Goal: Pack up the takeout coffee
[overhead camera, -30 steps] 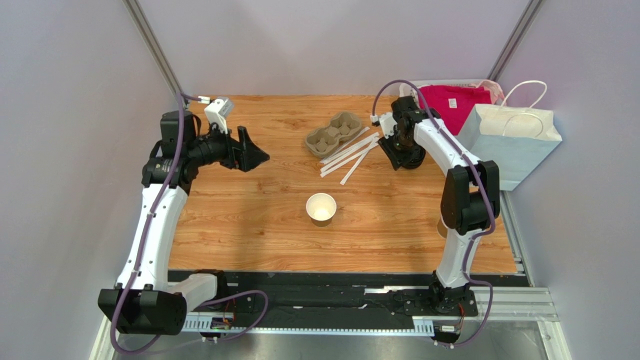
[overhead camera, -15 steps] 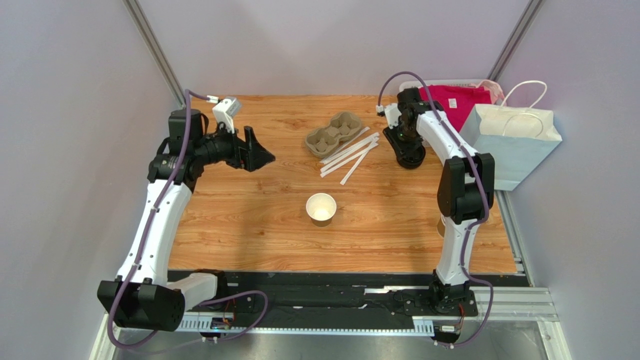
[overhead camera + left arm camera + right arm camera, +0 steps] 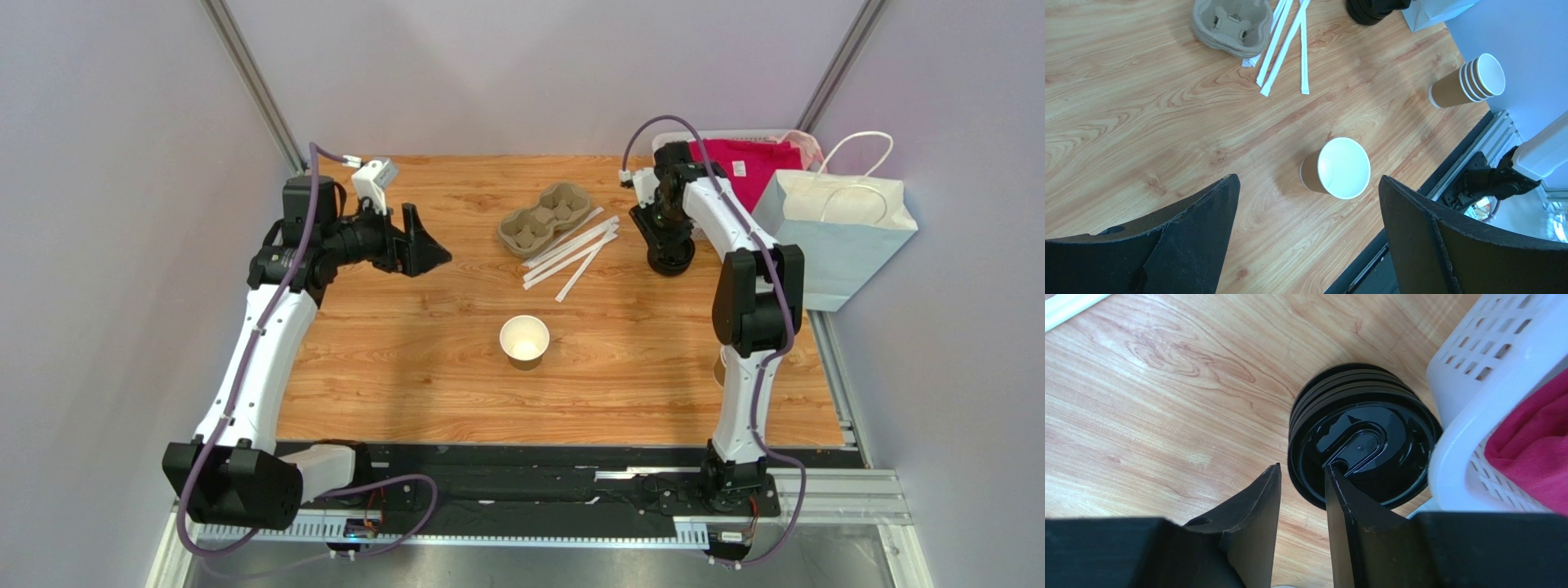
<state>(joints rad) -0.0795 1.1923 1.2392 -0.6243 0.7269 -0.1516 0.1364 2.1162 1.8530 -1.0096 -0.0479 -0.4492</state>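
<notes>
Right fingers [image 3: 1254, 527] narrow astride lid stack [image 3: 1364, 441] rim, grip uncertain, for capping open cup [image 3: 1343, 168]; left fingers [image 3: 1198, 233] wide, empty.

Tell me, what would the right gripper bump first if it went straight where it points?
Probably the stack of black lids: the right gripper points down at its near rim, though how close is unclear.

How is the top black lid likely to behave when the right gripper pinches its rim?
The top lid looks thin, glossy plastic: probably light, slippery, and it may flex. It sits nested on the lid stack, so a lower lid might lift along.
</notes>
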